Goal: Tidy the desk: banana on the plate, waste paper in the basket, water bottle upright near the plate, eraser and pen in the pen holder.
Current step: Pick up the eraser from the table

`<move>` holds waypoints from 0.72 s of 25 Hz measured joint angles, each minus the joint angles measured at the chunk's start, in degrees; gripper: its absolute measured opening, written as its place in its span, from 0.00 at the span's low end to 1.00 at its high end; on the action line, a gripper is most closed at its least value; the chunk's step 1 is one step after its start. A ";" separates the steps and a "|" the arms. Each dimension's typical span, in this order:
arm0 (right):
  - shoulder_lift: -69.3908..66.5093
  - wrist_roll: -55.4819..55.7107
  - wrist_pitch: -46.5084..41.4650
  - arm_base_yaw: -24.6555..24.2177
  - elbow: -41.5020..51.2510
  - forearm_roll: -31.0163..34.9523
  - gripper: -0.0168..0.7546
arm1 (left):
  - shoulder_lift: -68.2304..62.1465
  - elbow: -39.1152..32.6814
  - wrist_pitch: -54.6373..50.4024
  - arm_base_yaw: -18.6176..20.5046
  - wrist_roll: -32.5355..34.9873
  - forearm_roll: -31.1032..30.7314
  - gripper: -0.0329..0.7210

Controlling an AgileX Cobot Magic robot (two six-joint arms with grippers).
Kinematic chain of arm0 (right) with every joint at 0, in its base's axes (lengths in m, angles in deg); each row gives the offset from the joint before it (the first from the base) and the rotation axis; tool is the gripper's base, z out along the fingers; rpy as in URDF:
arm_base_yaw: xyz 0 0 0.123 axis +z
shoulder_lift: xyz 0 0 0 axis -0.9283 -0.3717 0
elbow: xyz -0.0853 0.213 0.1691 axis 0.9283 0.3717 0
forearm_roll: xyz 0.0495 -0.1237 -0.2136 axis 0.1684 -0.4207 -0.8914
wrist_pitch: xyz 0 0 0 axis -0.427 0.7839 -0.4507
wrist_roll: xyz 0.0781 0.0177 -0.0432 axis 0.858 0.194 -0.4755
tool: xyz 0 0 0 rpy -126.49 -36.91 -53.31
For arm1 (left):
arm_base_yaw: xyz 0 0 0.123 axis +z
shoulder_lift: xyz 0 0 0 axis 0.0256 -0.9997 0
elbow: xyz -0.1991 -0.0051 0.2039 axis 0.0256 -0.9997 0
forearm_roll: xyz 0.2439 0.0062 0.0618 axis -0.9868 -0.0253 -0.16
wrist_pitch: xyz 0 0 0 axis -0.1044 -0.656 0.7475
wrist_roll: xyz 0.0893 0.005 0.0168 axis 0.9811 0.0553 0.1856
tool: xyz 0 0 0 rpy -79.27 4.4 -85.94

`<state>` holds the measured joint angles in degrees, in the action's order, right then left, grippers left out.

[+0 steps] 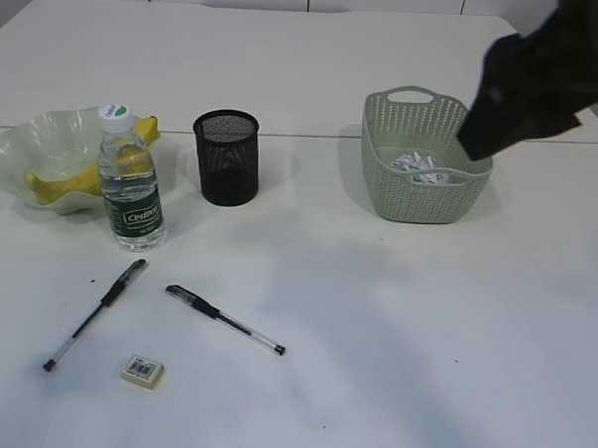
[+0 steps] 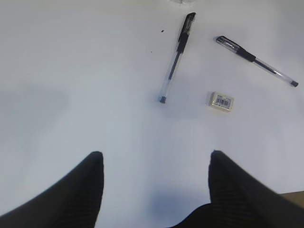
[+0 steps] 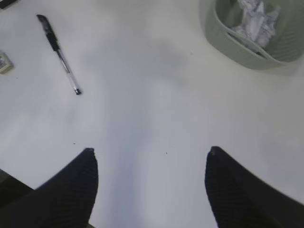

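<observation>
The banana lies in the pale green plate at the left. The water bottle stands upright beside the plate. The black mesh pen holder stands at centre left. Crumpled waste paper lies in the green basket; both also show in the right wrist view, the paper inside the basket. Two pens and the eraser lie on the near table. The left wrist view shows the pens and the eraser. My left gripper is open and empty. My right gripper is open and empty above bare table.
My right arm reaches in dark and blurred from the upper right, over the basket's right side. A table seam runs across behind the holder. One pen and the eraser's edge show at the left of the right wrist view.
</observation>
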<state>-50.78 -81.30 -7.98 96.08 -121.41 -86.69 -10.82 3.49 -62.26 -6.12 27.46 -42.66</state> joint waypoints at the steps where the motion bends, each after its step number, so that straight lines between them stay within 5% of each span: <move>1: -1.86 -0.30 -0.92 1.50 -1.96 0.00 0.70 | 0.09 0.00 0.00 0.00 0.00 0.11 0.69; 18: -31.36 -2.06 -2.27 20.68 -19.00 0.09 0.69 | 0.09 0.00 -1.11 0.00 0.00 2.86 0.69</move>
<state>-82.14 -83.36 -10.25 116.75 -140.41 -86.59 -10.73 3.49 -63.36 -6.12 27.46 -39.81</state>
